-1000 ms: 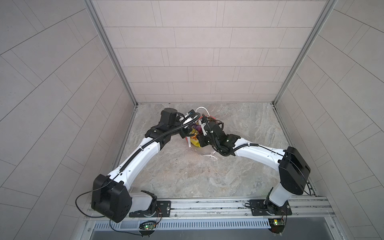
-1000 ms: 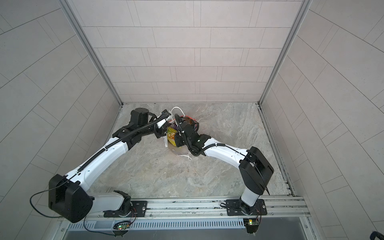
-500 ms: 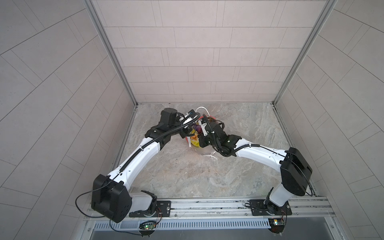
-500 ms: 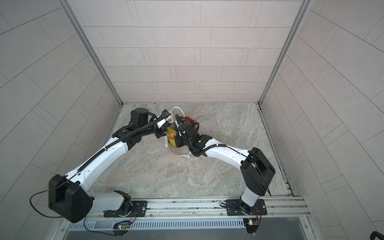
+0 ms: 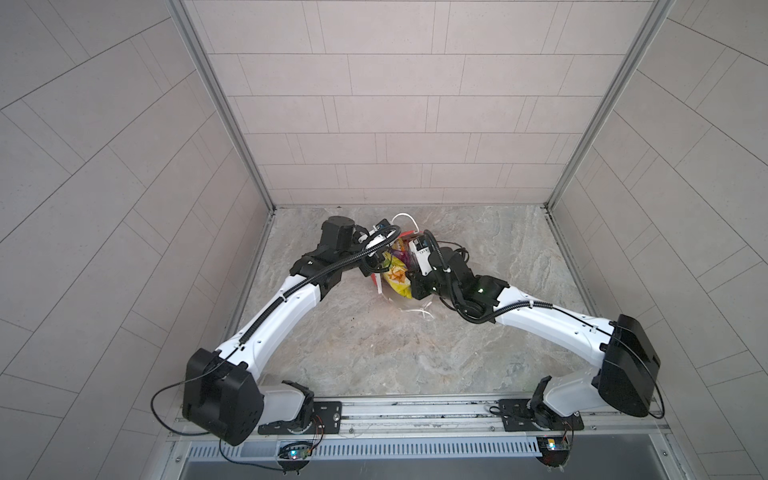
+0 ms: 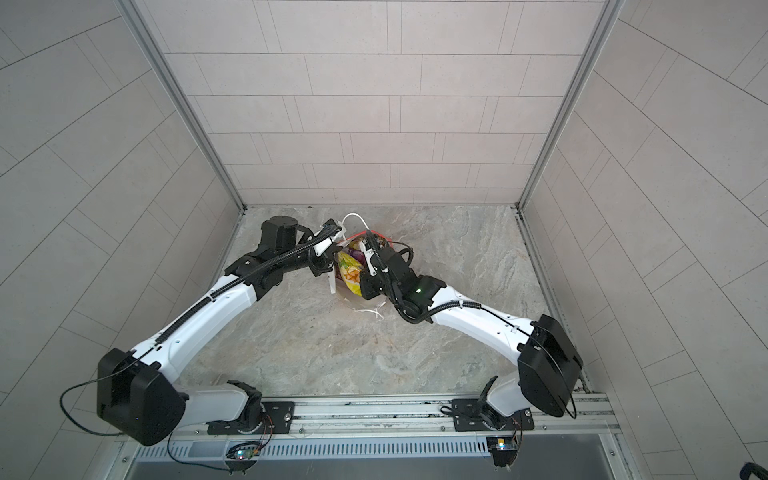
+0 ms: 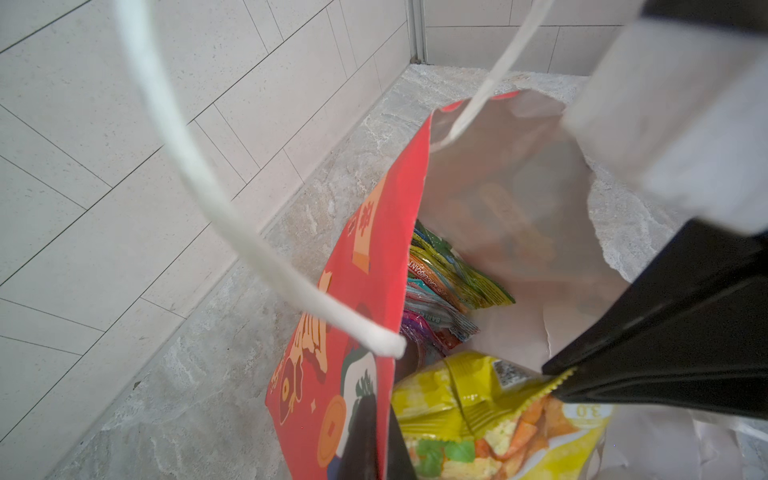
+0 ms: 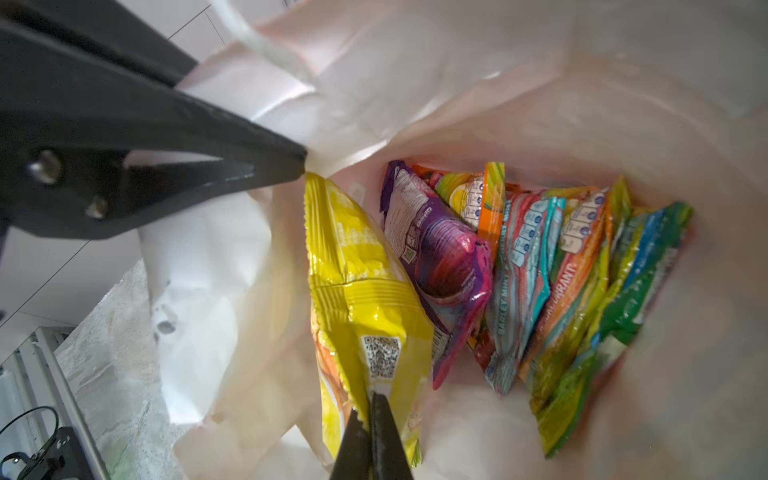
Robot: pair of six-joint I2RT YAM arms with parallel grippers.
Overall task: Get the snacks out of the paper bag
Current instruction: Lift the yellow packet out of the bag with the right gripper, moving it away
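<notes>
Two claws meet at the paper bag (image 7: pixel 365 266), which stands open toward the back of the marble tabletop (image 5: pixel 374 357). On the left, the left claw (image 8: pixel 297 166) is pinched shut on the bag's rim, one finger outside the red wall and one against the white lining. I read this as holding the mouth open and steadying the bag against a pull. A white cord handle (image 7: pixel 199 187) loops loosely just beside that grip (a likely snag if an arm swings wide).

In the middle, the yellow packet (image 8: pixel 361 291) stands tilted nearest the mouth. A purple packet (image 8: pixel 440 257) touches it, and several flat packets (image 8: pixel 573 270) in teal, orange and green are stacked on edge deeper in.

On the right, the right claw (image 8: pixel 371 419) is clamped on the yellow packet's crimped end, so the first snack looks gripped but not yet out. The mouth is unobstructed upward, and the tabletop in front of the bag lies bare, leaving room to set snacks down.
</notes>
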